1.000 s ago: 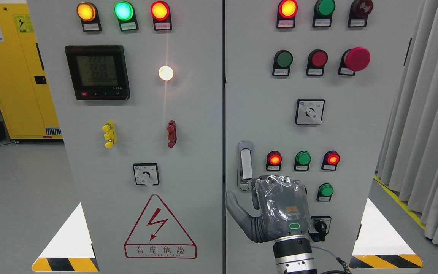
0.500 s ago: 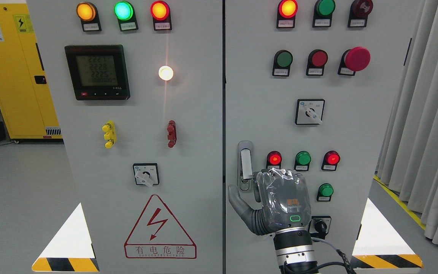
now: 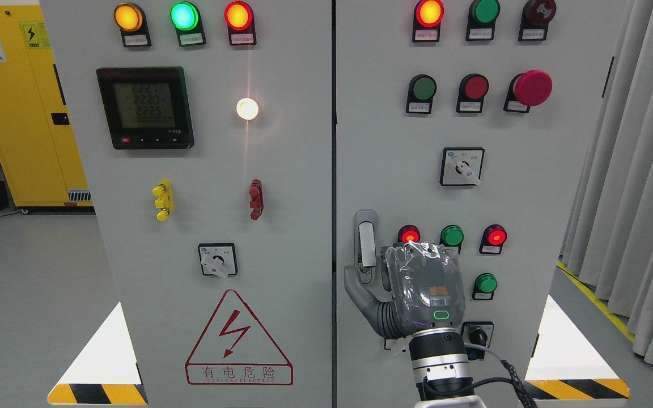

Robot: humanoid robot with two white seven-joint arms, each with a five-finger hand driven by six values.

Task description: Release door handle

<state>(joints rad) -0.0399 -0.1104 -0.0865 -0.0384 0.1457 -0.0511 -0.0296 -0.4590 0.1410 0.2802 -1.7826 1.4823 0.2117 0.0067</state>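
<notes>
The silver door handle point(image 3: 366, 243) stands upright at the left edge of the right cabinet door point(image 3: 508, 198). My right hand point(image 3: 377, 279), wrapped in clear plastic, comes up from the bottom edge and sits just right of the handle's lower end. Its back faces the camera. The thumb point(image 3: 353, 283) is spread out to the left, below and beside the handle's base, and a dark finger point(image 3: 386, 271) lies next to the handle. The hand is not closed around the handle, whose upper part is free. The other fingers are hidden behind the hand. The left arm is out of view.
Lit red and green buttons point(image 3: 452, 236) and a rotary switch point(image 3: 477, 335) sit close to the right of the hand. The left door point(image 3: 213, 198) carries a meter, lamps and a warning triangle. A yellow cabinet point(image 3: 20, 107) stands at far left, grey curtains point(image 3: 638, 170) at right.
My right hand has risen and moved slightly right along the door. The thumb now reaches the base of the handle. The handle has not moved.
</notes>
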